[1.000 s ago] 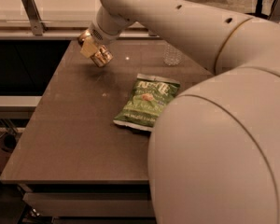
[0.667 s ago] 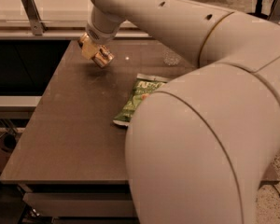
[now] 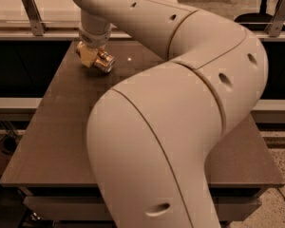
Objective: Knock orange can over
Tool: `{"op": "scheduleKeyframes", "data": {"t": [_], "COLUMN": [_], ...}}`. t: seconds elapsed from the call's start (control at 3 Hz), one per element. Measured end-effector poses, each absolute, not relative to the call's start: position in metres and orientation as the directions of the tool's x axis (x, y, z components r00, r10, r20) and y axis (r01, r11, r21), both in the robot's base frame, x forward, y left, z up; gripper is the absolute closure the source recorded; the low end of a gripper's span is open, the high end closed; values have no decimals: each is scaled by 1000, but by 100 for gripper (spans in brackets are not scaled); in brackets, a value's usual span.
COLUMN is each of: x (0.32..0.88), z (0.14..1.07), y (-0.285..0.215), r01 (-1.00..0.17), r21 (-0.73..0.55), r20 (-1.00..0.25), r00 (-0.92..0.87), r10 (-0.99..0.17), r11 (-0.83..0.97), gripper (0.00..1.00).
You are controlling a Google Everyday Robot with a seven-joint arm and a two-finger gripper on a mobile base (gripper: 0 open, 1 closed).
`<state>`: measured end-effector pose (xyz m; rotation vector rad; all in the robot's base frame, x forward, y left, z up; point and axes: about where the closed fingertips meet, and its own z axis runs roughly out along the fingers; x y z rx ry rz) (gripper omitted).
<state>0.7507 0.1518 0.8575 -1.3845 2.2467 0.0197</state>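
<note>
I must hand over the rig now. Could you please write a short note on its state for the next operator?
Gripper: low over the far left part of the table, right beside the can.
Can: tilted, not upright, silver end pointing right.
Done: the can seems tipped.
Left: confirm it lies flat on the table, then retract. The arm hides much of the table.

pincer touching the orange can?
Cannot tell. Camera view: the pincer, far left on the brown table, overlaps the tilted small orange-bronze metal can; no gap shows, contact unclear.
</note>
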Motion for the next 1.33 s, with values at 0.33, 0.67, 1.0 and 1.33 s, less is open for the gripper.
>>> {"op": "scheduleKeyframes", "data": {"t": [0.33, 0.67, 1.0, 1.33], "x": [754, 756, 756, 756], "z": [840, 825, 829, 826], "y": [168, 184, 184, 183], "r01": [-871, -898, -898, -899], "r21": [-250, -238, -238, -235], "r20": [-314, -257, -257, -253], "r00": [-340, -309, -308, -310], "r10": [-886, -916, -916, -917], "r11": [423, 369, 369, 369], "gripper": [100, 100, 82, 59]}}
